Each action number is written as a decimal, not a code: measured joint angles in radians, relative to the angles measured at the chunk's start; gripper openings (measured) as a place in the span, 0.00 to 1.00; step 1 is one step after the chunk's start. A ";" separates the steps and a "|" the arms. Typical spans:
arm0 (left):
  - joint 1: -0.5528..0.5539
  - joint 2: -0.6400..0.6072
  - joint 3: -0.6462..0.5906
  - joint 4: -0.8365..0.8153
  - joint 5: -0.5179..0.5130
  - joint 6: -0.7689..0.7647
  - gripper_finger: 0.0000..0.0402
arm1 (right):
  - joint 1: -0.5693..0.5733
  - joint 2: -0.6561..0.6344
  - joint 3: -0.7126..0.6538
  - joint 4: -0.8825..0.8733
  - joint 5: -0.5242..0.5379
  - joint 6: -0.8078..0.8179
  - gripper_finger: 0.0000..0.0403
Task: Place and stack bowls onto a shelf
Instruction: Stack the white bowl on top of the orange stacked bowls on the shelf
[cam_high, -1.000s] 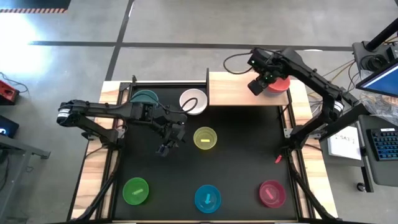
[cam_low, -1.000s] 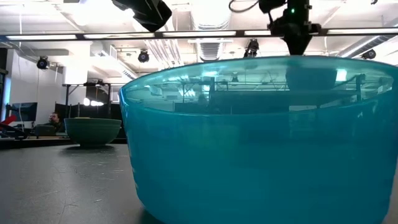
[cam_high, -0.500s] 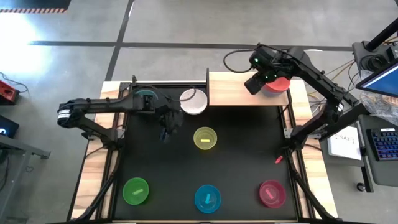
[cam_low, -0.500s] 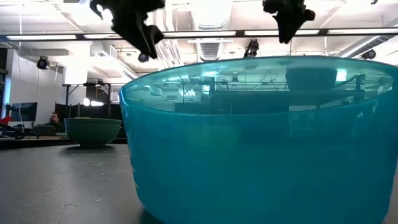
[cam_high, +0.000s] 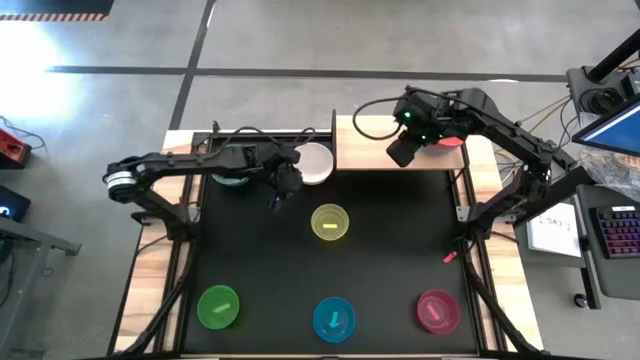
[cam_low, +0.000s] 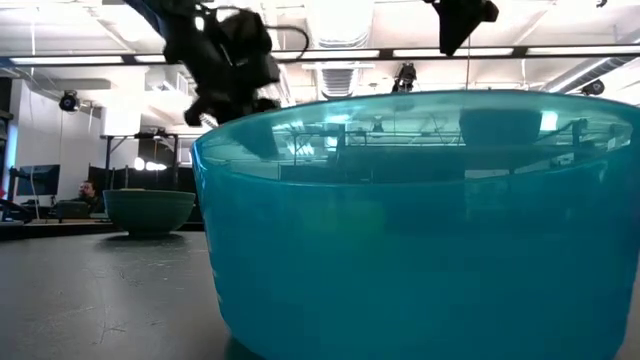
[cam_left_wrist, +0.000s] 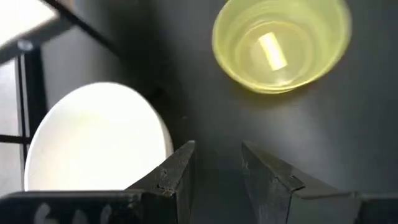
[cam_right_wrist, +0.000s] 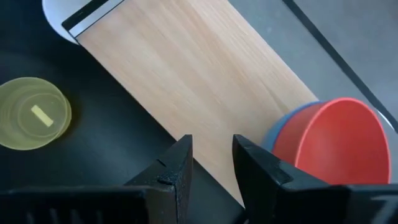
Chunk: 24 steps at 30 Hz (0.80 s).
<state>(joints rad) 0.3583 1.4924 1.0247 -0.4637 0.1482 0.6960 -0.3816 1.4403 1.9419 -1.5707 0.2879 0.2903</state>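
Counter: black top, viewed from above, clock directions taken from its centre. Shelf: pale wood plank at about 1 o'clock along the far edge, bare over most of its length. Red bowl: on the shelf's right end, nested in a pale blue bowl whose rim shows just beside it in the right wrist view. White bowl: on the counter at 12 o'clock, just beside the shelf's left end. Teal bowl: at about 10 o'clock near the far edge, partly hidden under the left arm. Yellow bowl: near the centre, upright, standing apart from the others. Green bowl: at 7 o'clock near the front edge. Cyan bowl: at 6 o'clock, filling the low view. Magenta bowl: at 5 o'clock. Left tool: raised over the counter at about 11 o'clock, just beside the white bowl's rim, fingers set narrowly apart and holding nothing. Right tool: raised over the shelf's front edge at about 1 o'clock, to the left of the red bowl, fingers narrowly parted and holding nothing.
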 joint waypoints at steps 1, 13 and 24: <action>0.013 0.014 -0.005 0.018 0.000 0.001 0.28 | 0.005 0.000 0.000 0.000 0.000 0.002 0.26; 0.109 0.182 -0.010 0.133 -0.011 -0.001 0.28 | 0.011 0.000 -0.001 0.000 0.000 0.025 0.24; 0.112 0.230 -0.010 0.144 -0.105 -0.033 0.20 | 0.011 0.000 -0.001 0.000 0.001 0.023 0.24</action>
<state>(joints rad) 0.4703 1.7228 1.0145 -0.3196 0.0437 0.6635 -0.3706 1.4406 1.9408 -1.5703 0.2886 0.3130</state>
